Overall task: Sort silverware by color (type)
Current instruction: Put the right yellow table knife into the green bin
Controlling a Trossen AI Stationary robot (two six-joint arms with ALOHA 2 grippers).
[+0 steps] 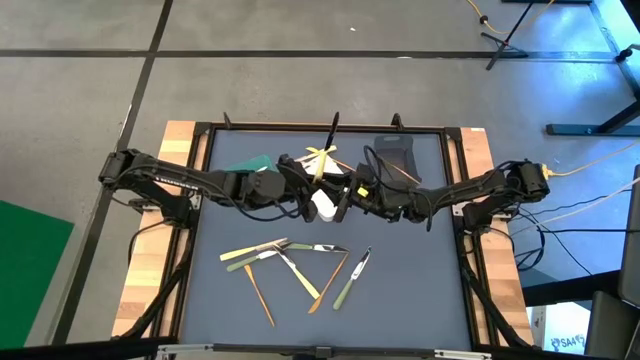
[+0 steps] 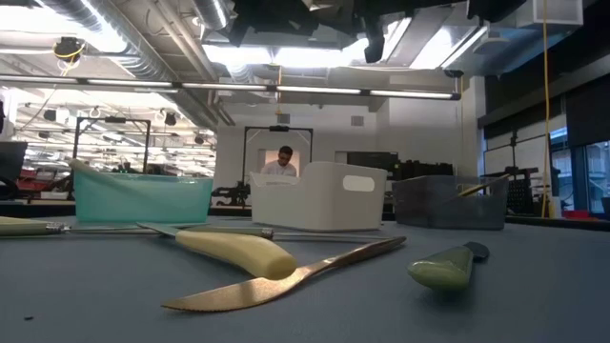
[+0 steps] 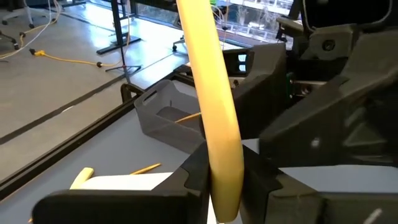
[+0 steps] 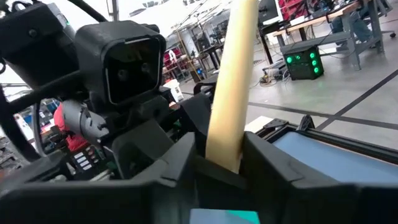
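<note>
My left gripper (image 1: 300,190) and my right gripper (image 1: 350,196) meet over the white container (image 1: 322,206) at the table's middle. The left is shut on a pale yellow utensil handle and the right is opening around one, seen in the left wrist view (image 3: 214,93) and the right wrist view (image 4: 231,81). Pale yellow pieces cross above the grippers in the high view (image 1: 320,160). Several more utensils (image 1: 290,260), pale yellow, light green and orange-brown, lie flat on the mat toward the near edge. They also fill the foreground of the low view (image 2: 286,272). My left gripper pinches the pale yellow handle near its rounded end (image 3: 225,180) between its two fingers (image 3: 194,174). The fingers lie across the handle. The rounded end sticks out past them toward the wrist, and the rest rises away, clear of the table. My right gripper is opening, with a pale yellow handle's lower part (image 4: 224,152) between its two fingers (image 4: 261,155). The fingers lie across it. The handle stands up and away from the fingers, lifted clear. Its end is hidden between them.
A green container (image 1: 250,165) stands at the far left of the mat. A grey one (image 1: 395,155) at the far right holds an orange-brown utensil (image 3: 186,116). All three containers line the back of the low view. A person sits in the room behind them (image 2: 283,162).
</note>
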